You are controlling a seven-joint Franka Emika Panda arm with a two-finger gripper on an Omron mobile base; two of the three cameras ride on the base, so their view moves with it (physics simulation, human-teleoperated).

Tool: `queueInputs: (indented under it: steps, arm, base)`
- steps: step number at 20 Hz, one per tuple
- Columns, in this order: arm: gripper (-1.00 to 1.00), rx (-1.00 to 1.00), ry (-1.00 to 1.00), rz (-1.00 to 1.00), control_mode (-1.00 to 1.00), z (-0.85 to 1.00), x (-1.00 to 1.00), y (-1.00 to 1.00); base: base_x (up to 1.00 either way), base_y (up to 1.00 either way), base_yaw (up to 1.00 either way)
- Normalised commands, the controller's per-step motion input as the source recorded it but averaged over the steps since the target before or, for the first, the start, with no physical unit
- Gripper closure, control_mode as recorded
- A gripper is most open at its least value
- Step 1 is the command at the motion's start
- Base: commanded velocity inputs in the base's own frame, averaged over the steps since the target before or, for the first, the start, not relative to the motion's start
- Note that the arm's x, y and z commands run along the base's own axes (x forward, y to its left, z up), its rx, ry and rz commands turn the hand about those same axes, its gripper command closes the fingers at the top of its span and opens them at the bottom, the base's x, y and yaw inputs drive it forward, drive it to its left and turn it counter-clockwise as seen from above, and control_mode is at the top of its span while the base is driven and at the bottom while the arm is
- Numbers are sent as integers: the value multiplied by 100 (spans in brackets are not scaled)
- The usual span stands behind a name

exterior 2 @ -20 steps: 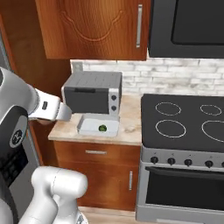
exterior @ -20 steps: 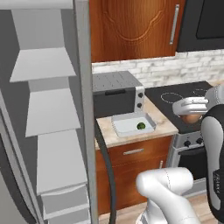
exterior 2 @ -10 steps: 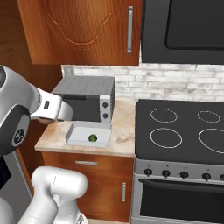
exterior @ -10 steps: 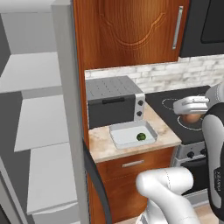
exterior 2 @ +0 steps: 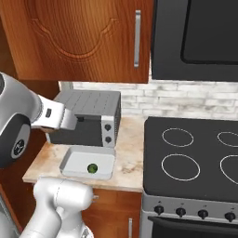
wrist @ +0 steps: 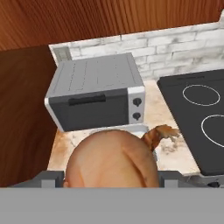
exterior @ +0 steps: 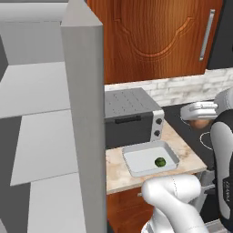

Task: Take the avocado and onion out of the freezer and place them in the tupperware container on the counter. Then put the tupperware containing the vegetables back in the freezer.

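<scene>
My fingers (wrist: 111,186) grip the onion (wrist: 111,162), held up close to me, still short of the tabletop (exterior 2: 129,153) in front of the toaster oven (wrist: 96,92); the avocado (exterior 2: 92,168) already lies in the container (exterior 2: 74,162); I should lower over its bare half, then release low so nothing rolls.

Avocado (exterior: 159,162): one, lying in the container. Onion (wrist: 112,162): one, between the jaws of the end effector (wrist: 112,181), which stand wide around it. Tupperware container (exterior: 136,160): one, on the table (exterior: 119,175) in front of the toaster oven (exterior: 129,117). Toaster oven: one, at the far side of the table. Freezer (exterior: 84,113): one, at the left, door open, three pale shelves counted. Stovetop (exterior 2: 190,153): one, at the right; four burner rings seen. Upper cabinet doors: one, with one silver handle (exterior 2: 137,38).
</scene>
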Motion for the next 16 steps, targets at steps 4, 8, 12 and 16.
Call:
queueInputs:
  steps: [4,8,12,16]
  arm:
    - [100,0,0,0,100,0,0,0]
    - [100,0,9,0,-100,-13,3,0]
    - [100,0,23,0,-100,-30,4,0]
    - [100,0,28,0,-100,-40,10,0]
  base:
    - [32,0,1]
    - [0,0,0]
    - [0,0,0]
    - [0,0,0]
